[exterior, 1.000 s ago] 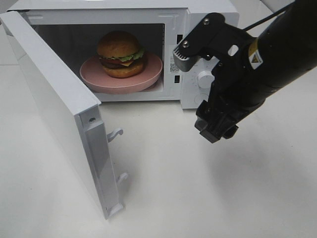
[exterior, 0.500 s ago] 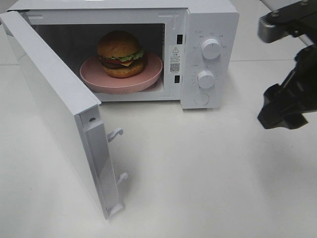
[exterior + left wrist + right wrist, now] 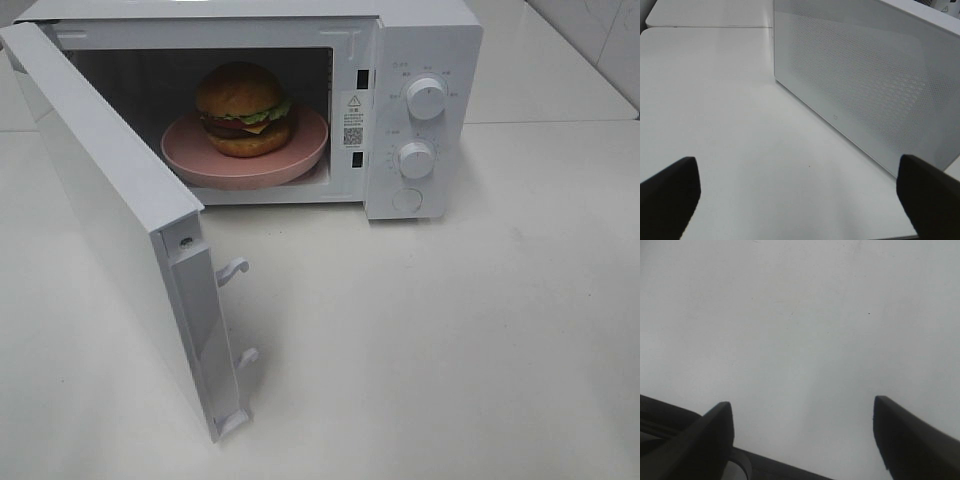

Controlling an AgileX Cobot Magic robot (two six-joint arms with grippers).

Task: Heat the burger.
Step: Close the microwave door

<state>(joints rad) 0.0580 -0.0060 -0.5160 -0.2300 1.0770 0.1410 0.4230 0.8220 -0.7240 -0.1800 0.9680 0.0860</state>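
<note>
- Desk (image 3: 480, 350): white and flat, carries everything.
- Microwave (image 3: 425, 35): white, stands at the back of the desk. Its cavity is open to the room and its control panel is on the right of its front.
- Microwave door (image 3: 100, 190): swung fully open to the left. Its inner edge faces forward, with two white latch hooks (image 3: 232, 268) on it.
- Left pincer (image 3: 799, 195): fingers spread wide, nothing between them. It sits low over the desk, facing the outer meshed face of the door.
- Right pincer (image 3: 804, 437): fingers spread, nothing between them, only bare desk below.
- Pink plate (image 3: 305, 150): round, inside the cavity. Its front rim is about level with the opening.
- Burger (image 3: 243, 108): upright on the middle of the plate, inside the microwave. Lettuce and cheese show under the top bun.
- Two knobs (image 3: 427, 98), one above the other on the panel. A round button (image 3: 407, 200) sits below them.
</note>
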